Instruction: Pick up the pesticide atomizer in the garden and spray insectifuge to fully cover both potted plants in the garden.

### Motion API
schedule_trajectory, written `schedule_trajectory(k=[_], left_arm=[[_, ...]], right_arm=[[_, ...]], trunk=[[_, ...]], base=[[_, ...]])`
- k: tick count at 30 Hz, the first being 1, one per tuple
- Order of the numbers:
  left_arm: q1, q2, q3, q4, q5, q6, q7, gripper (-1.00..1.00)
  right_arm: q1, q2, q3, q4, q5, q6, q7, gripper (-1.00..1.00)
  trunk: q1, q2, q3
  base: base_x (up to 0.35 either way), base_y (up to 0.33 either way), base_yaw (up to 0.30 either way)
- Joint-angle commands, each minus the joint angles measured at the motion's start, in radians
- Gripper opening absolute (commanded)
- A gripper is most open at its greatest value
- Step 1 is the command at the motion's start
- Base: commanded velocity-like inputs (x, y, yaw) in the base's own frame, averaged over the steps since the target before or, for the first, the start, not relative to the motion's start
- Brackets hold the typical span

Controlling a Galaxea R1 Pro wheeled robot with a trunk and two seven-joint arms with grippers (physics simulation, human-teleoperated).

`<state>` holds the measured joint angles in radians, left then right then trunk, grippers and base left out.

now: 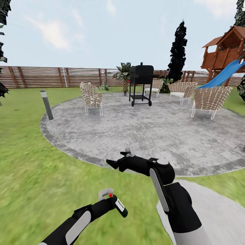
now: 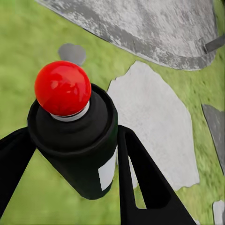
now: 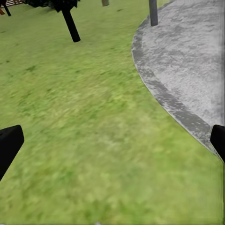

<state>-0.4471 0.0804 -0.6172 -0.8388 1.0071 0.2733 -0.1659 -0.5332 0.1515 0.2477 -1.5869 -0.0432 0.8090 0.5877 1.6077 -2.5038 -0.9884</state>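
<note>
The atomizer [image 2: 77,140] base is visible between the left hand [image 2: 75,154] fingers. Right hand [image 3: 112,140] fingertips are cut by both picture edges. The slide [image 1: 223,75] is cropped far right.

atomizer [image 2: 77,140]: dark bottle, white label, red ball cap | pose: tilted, clamped between left hand [image 1: 114,202] fingers | over the garden lawn [image 1: 30,163] short of round grey paving [image 1: 146,129] | brown slat fence [image 1: 51,76] behind
</note>
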Motion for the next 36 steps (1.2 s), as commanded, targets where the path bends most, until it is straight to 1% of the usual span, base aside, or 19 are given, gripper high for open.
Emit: schedule_trajectory(k=[1, 14, 15, 24, 27, 29, 30, 31, 32, 34, 35, 36], left_arm=[[-0.001, 0.001, -0.002, -0.001, 0.008, 0.003, 0.0, -1.0], [-0.001, 0.001, -0.002, 0.0, 0.008, 0.003, 0.006, -1.0], [-0.001, -0.001, -0.002, -0.001, 0.009, 0.003, 0.017, -1.0], [-0.001, -0.001, -0.003, 0.0, 0.008, 0.003, 0.02, -1.0], [-0.001, 0.004, -0.002, -0.001, 0.009, 0.002, 0.019, -1.0], [0.0, 0.021, 0.002, -0.004, 0.013, -0.004, 0.01, -1.0], [0.0, 0.027, 0.005, -0.007, 0.015, -0.005, 0.008, -1.0], [0.001, 0.038, 0.012, -0.011, 0.018, -0.007, 0.005, -1.0], [0.003, 0.045, 0.021, -0.015, 0.019, -0.008, 0.003, -1.0], [0.01, 0.054, 0.035, -0.025, 0.02, -0.009, 0.001, -1.0], [0.013, 0.055, 0.038, -0.029, 0.019, -0.009, 0.004, -1.0], [0.015, 0.054, 0.04, -0.031, 0.017, -0.009, 0.007, -1.0]], right_arm=[[-0.001, 0.0, -0.001, -0.001, -0.004, 0.007, 0.0, 1.0], [-0.001, 0.0, 0.0, -0.004, -0.004, 0.008, 0.0, 1.0], [-0.001, 0.0, -0.001, -0.005, -0.004, 0.009, 0.0, 1.0], [-0.002, 0.0, -0.001, 0.001, -0.005, 0.006, -0.003, 1.0], [-0.002, -0.002, -0.009, 0.008, -0.005, 0.001, -0.005, 1.0], [-0.002, -0.018, -0.048, 0.015, -0.003, 0.0, -0.006, 1.0], [-0.002, -0.026, -0.059, 0.016, -0.003, 0.0, -0.006, 1.0], [-0.002, -0.045, -0.081, 0.017, -0.003, 0.001, -0.004, 1.0], [-0.001, -0.077, -0.1, 0.018, -0.004, 0.003, -0.003, 1.0], [0.0, -0.154, -0.126, 0.017, -0.009, 0.003, -0.001, 1.0], [0.001, -0.182, -0.133, 0.013, -0.01, 0.003, 0.0, 1.0], [0.001, -0.2, -0.137, 0.01, -0.012, 0.003, 0.0, 1.0]], trunk=[[0.0, 0.0, -0.001], [0.0, 0.0, -0.001], [0.0, 0.0, -0.001], [0.0, 0.0, -0.001], [0.0, 0.0, -0.001], [0.0, 0.0, -0.001], [0.0, 0.0, -0.001], [0.0, 0.0, -0.001], [0.0, 0.0, -0.001], [0.0, 0.0, -0.001], [0.0, 0.0, -0.001], [0.0, 0.0, -0.001]], base=[[0.337, -0.098, 0.0], [0.337, -0.097, 0.0], [0.337, -0.012, 0.0], [0.337, -0.003, 0.0], [0.337, 0.0, 0.0], [0.335, 0.0, 0.0], [0.33, 0.0, 0.0], [0.322, 0.0, 0.0], [0.316, 0.0, 0.0], [0.312, 0.0, 0.0], [0.318, 0.0, 0.0], [0.323, 0.0, 0.0]])
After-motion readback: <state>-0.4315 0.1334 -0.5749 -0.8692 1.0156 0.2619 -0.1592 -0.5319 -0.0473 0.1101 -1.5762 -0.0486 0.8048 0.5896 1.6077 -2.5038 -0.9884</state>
